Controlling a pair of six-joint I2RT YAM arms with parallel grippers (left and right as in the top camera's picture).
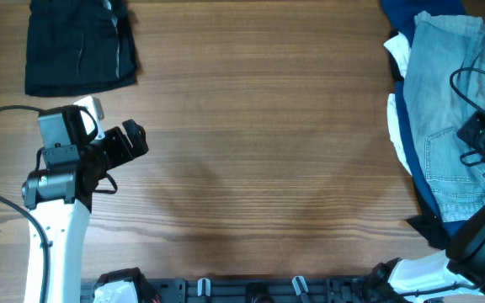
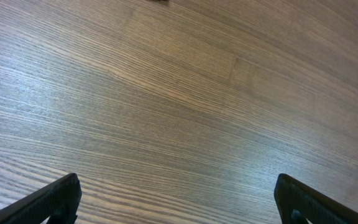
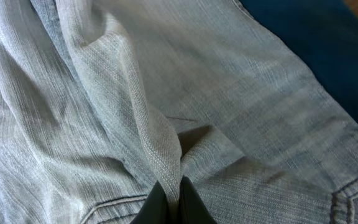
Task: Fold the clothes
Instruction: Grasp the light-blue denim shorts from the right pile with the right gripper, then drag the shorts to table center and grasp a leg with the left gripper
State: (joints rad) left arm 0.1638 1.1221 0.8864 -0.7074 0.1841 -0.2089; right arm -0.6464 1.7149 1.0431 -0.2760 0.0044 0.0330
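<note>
At the right edge of the surface (image 1: 251, 126), the denim shorts (image 1: 445, 101) lay on a navy garment (image 3: 316, 43). The jaws of the right gripper (image 3: 174, 200) were clenched on a denim ridge; those of the left gripper (image 1: 135, 141) stood released, empty. This looked like the picking-up step. Next, the shorts probably needed dragging to the middle and spreading flat.

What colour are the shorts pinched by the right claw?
The shorts are pale blue; clearest in right wrist view.

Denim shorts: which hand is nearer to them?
Right. The right hand sits on the denim shorts, shut on a pinched fold; the left hand hangs open over the table, far across from them.
</note>
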